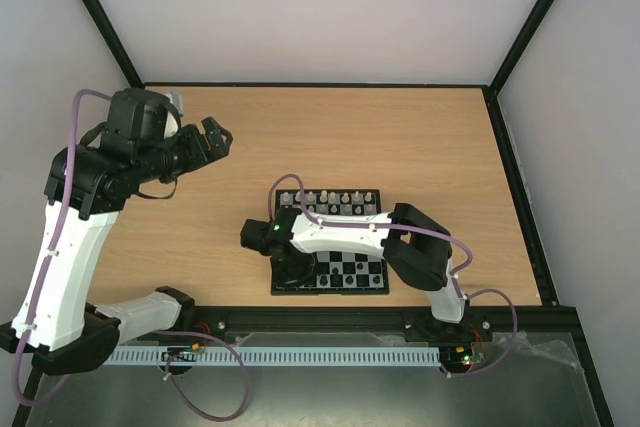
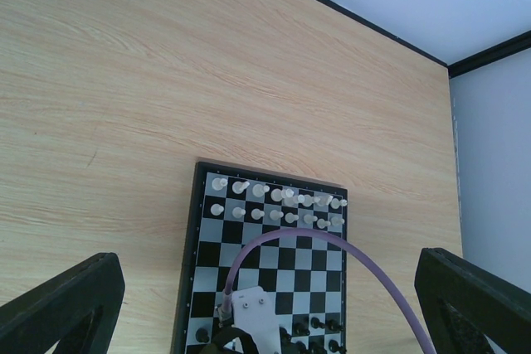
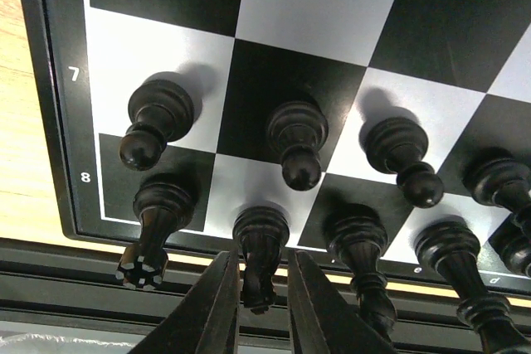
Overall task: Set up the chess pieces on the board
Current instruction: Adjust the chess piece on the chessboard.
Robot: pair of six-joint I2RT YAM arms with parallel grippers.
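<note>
Right gripper (image 3: 260,264) is down low at the near-left corner of the small black-and-pale chequered board (image 3: 51,122), fingers straddling a glossy black chess piece (image 3: 261,238) that stands upright on its back-row square. Honestly can't tell if it's pinching or loose. Left gripper (image 1: 213,137) hangs wide open off to the side, I'd guess to stay clear. The cream-white pieces (image 2: 278,205) fill the far two rows.

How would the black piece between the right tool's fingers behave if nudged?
The black piece is tall and slender, so it would probably tip rather than slide. It looks turned and rigid, and likely light for its size. Its neighbours stand close, so a fall could knock the rook.
</note>
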